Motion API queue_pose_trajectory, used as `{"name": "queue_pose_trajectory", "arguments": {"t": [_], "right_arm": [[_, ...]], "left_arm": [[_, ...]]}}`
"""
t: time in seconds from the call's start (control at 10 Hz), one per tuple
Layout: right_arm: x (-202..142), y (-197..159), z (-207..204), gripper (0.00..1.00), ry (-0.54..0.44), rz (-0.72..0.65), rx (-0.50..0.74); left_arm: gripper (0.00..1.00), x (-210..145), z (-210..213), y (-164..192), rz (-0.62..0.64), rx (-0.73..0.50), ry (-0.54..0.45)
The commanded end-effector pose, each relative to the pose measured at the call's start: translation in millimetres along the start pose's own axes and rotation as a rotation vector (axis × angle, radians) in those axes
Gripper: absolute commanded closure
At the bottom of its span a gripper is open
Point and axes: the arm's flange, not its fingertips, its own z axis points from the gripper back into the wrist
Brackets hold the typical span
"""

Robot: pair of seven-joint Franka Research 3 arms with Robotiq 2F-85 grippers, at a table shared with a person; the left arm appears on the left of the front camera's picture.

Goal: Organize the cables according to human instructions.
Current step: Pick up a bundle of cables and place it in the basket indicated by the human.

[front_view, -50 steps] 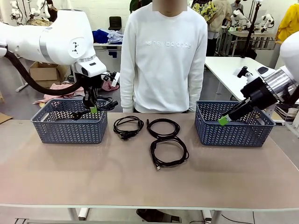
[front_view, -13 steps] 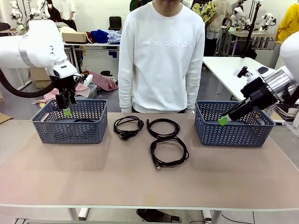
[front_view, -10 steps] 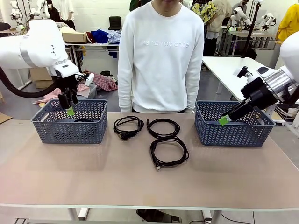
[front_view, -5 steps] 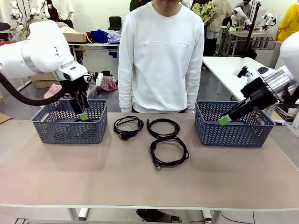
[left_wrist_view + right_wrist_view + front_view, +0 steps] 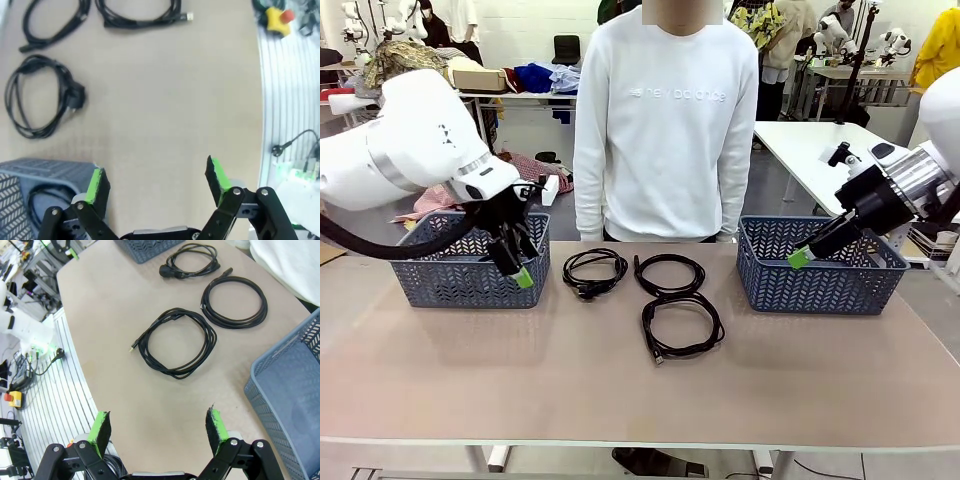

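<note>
Front view: left gripper (image 5: 518,272), wide open and empty by the left basket (image 5: 450,285), should squarely straddle the bundled strands of the nearest cable (image 5: 594,270)

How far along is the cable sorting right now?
Done: one cable lies in the left basket. In hand: nothing. The left gripper is open beside that basket, and the right gripper is open over the right basket. Left: three cables lie on the table between the baskets.
</note>
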Motion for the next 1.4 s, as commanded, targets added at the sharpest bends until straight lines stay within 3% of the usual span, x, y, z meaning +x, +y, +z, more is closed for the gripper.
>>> {"name": "queue_pose_trajectory", "arguments": {"t": [0.0,0.3,1.3], "right_arm": [[1.9,-1.7,0.4,0.00,-0.032,0.017,0.017],[1.9,-1.7,0.4,0.00,-0.032,0.017,0.017],[1.9,-1.7,0.4,0.00,-0.032,0.017,0.017]], "left_arm": [[0.00,-9.1,-14.0,-15.7,-0.016,0.040,-0.070],[0.00,-5.7,-31.8,-20.1,-0.023,0.069,-0.094],[0.00,0.6,-30.1,-19.0,0.004,0.061,-0.057]]}}
